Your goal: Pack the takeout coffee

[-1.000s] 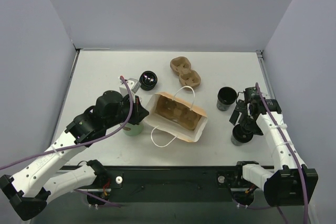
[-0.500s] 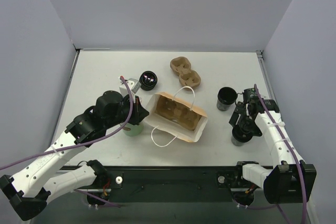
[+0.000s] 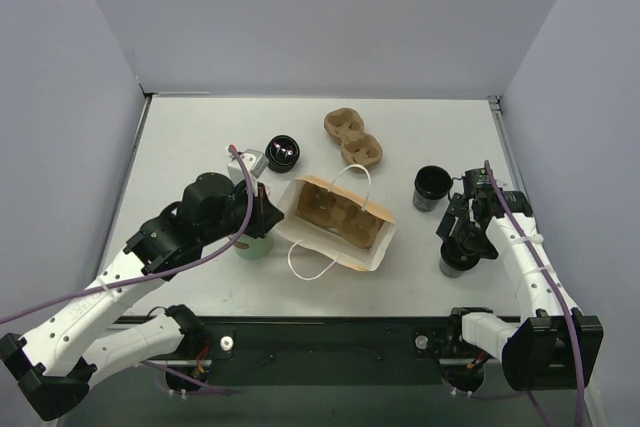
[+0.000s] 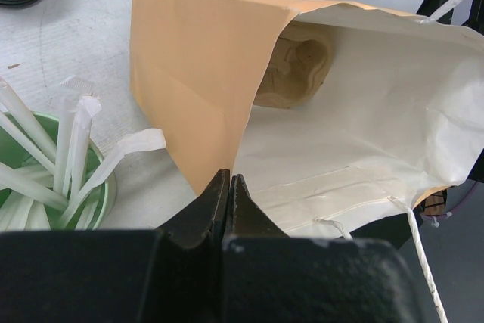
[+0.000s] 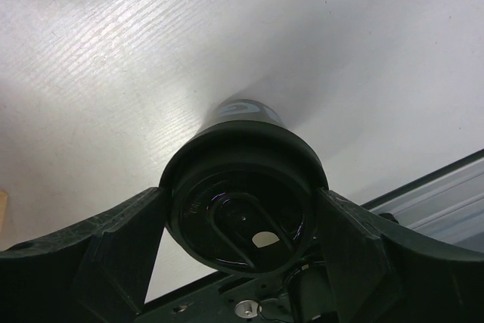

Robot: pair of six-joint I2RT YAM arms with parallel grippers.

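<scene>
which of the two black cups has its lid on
The takeout coffee, straddled by the right end effector, nearest the front edge. The lidless cup behind it is open; the shiny black thing is a stack of lids.

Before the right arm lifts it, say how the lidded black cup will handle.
The takeout coffee looks stiff-walled and short, so probably stable upright. Its glossy lid and round sides may slip between the fingers. Weight unclear: the lid hides the contents.

The left arm (image 3: 105, 287) and right arm (image 3: 528, 265) share white links, black joints (purple cables (image 3: 247, 209) trailing).
</scene>
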